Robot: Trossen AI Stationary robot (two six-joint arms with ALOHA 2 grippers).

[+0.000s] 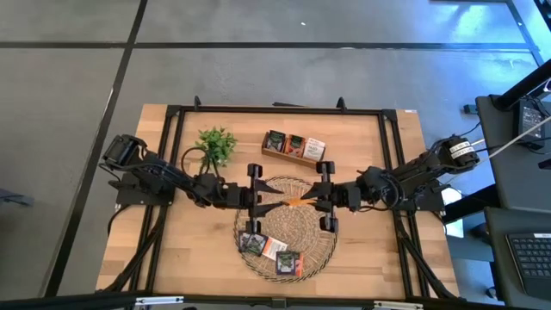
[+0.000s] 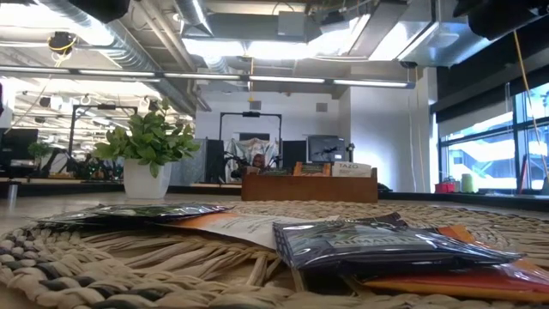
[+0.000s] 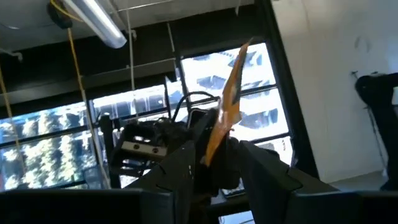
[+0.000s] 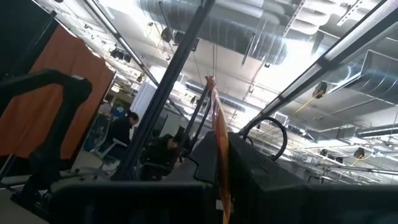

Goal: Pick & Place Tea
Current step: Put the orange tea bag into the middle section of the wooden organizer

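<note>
Nearest the low camera: a dark sachet (image 2: 377, 243) lying flat on the woven tray (image 2: 111, 275), an orange-edged one (image 2: 480, 279) under it and a white one (image 2: 244, 228) just behind.

From above, several sachets (image 1: 271, 251) sit on the tray's near part. The tray (image 1: 320, 258) lies at the table's (image 1: 370, 258) middle.

My two grippers meet above the tray's centre, well clear of the weave. Between them hangs one orange sachet (image 1: 297, 201), held edge-on.

My right gripper (image 1: 320, 200) is clamped tight on the orange sachet; the right wrist view shows the wrapper (image 4: 219, 134) pinched between the fingers.

My left gripper (image 1: 258, 199) stands at the sachet's other end. In the left wrist view its fingers (image 3: 180, 165) flank the wrapper (image 3: 227, 106) at a narrow gap; whether they touch it I cannot tell.

Far side of table: wooden box (image 1: 294, 147) with more sachets standing in it; green plant (image 1: 215, 145) to its left.
</note>
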